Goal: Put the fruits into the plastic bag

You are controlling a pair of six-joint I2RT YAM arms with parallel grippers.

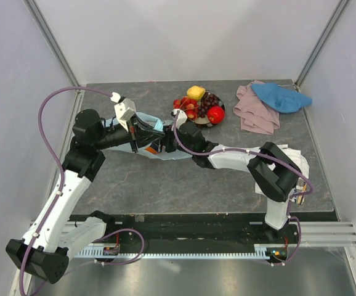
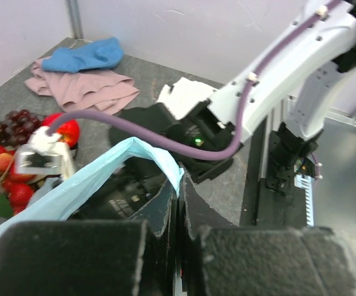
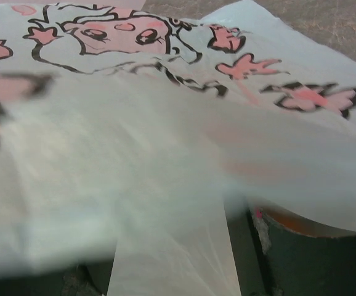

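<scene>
Small pile of fruits (image 1: 199, 105): heaped close together at the far middle of the grey tabletop (image 1: 165, 191). Yellow lemon (image 1: 196, 92) at the back, dark purple grapes (image 1: 210, 100) just beside it, glossy red apple (image 1: 215, 115) at the near right, several small red strawberries (image 1: 186, 106) on the left.

Thin light-blue translucent plastic bag (image 1: 148, 118): printed with pink-and-black cartoon figures, lying crumpled just near-left of the pile, 1 rim lifted off the surface, dark opening beneath.
</scene>
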